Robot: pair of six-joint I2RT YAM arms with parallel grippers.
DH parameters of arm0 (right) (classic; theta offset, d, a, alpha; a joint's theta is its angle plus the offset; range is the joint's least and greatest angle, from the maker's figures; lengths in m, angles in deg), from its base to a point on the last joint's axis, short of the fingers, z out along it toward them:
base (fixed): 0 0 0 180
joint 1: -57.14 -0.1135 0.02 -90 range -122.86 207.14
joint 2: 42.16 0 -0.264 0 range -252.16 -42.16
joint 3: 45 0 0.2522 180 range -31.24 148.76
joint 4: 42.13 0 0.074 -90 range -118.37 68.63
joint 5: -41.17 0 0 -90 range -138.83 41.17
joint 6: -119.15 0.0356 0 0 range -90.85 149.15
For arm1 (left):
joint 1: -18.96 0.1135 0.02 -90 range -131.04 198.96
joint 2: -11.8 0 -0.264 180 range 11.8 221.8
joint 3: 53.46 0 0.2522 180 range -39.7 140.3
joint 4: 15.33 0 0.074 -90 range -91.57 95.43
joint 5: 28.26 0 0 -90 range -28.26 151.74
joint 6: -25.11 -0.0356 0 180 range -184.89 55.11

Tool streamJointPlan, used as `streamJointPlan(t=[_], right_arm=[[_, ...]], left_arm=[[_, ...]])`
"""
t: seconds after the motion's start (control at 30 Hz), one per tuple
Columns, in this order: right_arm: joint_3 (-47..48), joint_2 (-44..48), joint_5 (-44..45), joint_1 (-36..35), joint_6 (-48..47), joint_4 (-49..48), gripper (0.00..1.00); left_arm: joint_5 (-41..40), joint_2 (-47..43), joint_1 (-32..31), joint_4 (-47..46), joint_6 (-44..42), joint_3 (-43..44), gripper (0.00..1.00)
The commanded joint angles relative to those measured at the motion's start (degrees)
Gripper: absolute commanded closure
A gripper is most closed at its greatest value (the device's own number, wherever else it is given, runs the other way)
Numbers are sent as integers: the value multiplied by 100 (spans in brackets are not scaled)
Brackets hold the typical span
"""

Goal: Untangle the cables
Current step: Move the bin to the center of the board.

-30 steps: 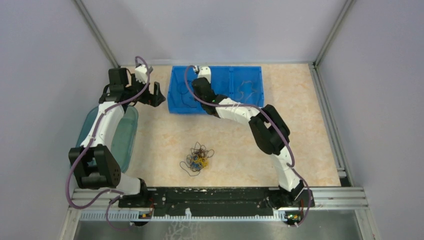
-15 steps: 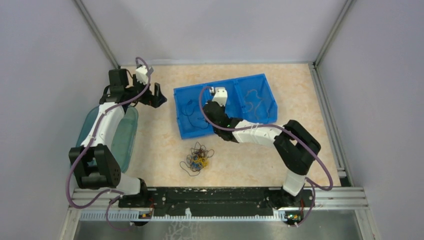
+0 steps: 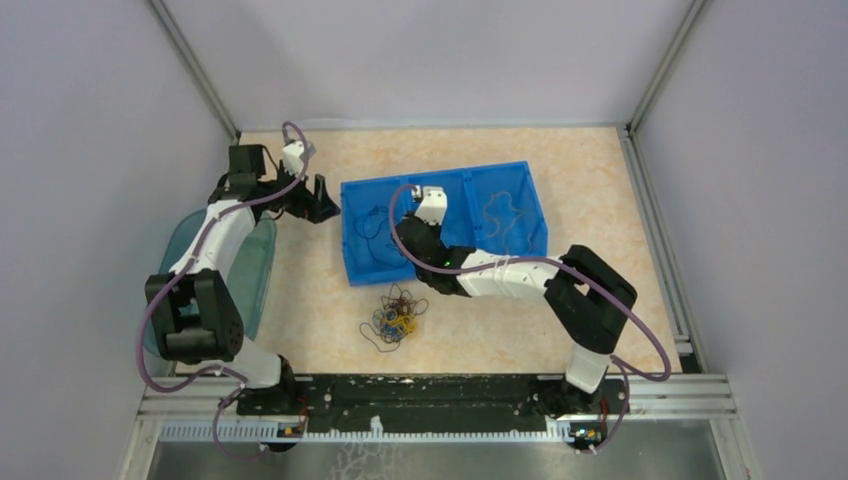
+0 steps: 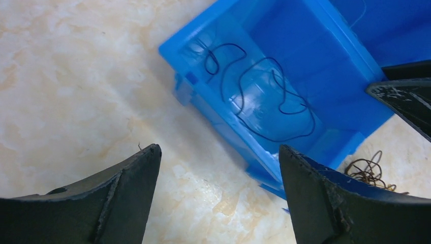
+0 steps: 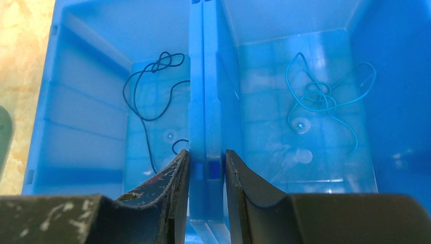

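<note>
Bench [image 3: 600, 170]: pale, marbled surface with grey walls on three sides.

Blue plastic three-compartment bin [image 3: 528, 238]: sits toward the far middle of the bench, slightly skewed to the bench edges.

Tangle of thin black, blue and yellow-orange cables [image 3: 395, 318]: lies loose on the bench, just on the near side of the bin and apart from it, roughly midway between the two arms. One edge of it shows in the left wrist view past the bin's corner.

Single black cable [image 5: 165, 60]: curls on the floor of the bin's left compartment.

Single blue cable [image 5: 317, 96]: lies looped on itself in the middle compartment. Neither cable touches a gripper.

Right gripper [image 5: 207, 155]: reaches into the bin from the near side. Its jaws are drawn in on either side of the left divider wall [image 5: 203, 76] and pinch it near the bottom of the wrist view.

Left gripper [image 4: 218, 152]: jaws spread wide and holding nothing. It hangs over bare bench just beside the bin's left end, with the black-cable compartment ahead of it.

Translucent teal oval tray [image 3: 255, 275]: lies at the left edge of the bench, partly under the left arm.
</note>
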Motion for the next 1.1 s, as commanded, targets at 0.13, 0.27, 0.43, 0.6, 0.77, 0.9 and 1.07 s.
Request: streamJointPlan(t=[0.13,0.27,0.43,0.6,0.77,0.9,1.07], right_arm=[[407,-203,-1160,256,188,-232,75],[319,-148,-1365,383,324,-276,76],[115,62,-1477,428,365,-457,76],[-107,234,-1488,429,298,-513,75],[-295,386,-1470,430,272,-523,75],[-343,413,-1432,429,248,-511,75],[-231,404,-1440,449,162,-527,71]], left_arm=[[872,161,8,298,-8,-202,18],[899,317,-79,56,105,-282,23],[912,732,-250,-143,268,-73,30],[852,1123,-425,-424,438,217,34],[890,1403,-543,-595,516,538,35],[971,1511,-615,-740,618,740,35],[1035,1532,-633,-944,708,765,35]])
